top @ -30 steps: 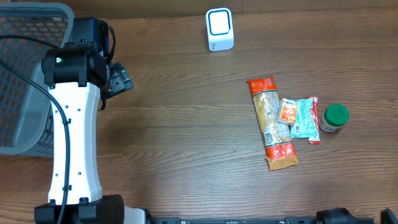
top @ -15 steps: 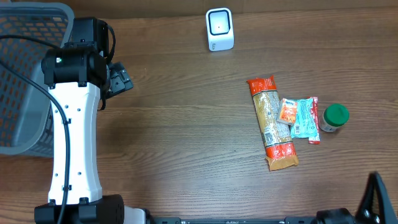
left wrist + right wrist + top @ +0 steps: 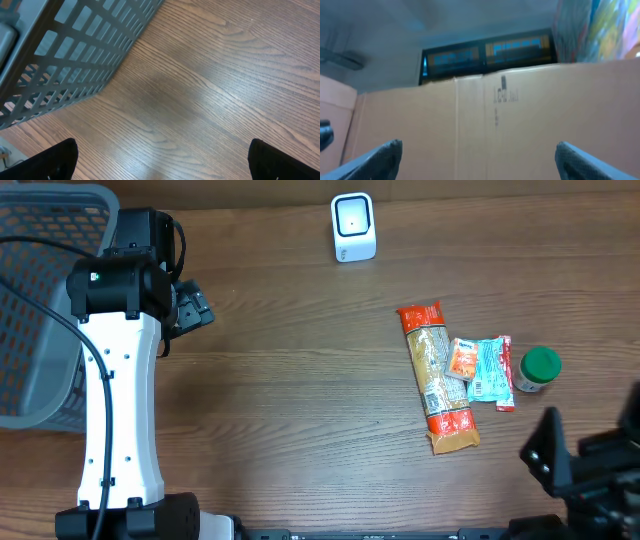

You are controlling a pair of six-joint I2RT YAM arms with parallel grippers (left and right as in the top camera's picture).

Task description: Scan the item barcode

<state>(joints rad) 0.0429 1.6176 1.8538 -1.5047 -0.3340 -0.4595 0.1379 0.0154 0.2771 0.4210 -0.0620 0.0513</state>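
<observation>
The white barcode scanner (image 3: 353,227) stands at the table's far edge, centre. Grocery items lie in a group at the right: a long orange pasta packet (image 3: 437,377), a small orange sachet (image 3: 463,359), a teal packet (image 3: 489,369) and a green-lidded jar (image 3: 537,369). My left gripper (image 3: 162,160) is open over bare wood beside the basket, far from the items. My right gripper (image 3: 479,160) is open and empty, its camera facing a cardboard box (image 3: 490,125) off the table. The right arm (image 3: 590,470) shows at the bottom right corner, below the jar.
A grey mesh basket (image 3: 40,310) fills the far left corner; its wall (image 3: 75,55) is close to my left gripper. The white left arm (image 3: 120,400) stretches along the left side. Brown wood lies between scanner and items.
The right arm has come into the overhead view at the bottom right corner and moved further in. The left arm and the items have not moved.
</observation>
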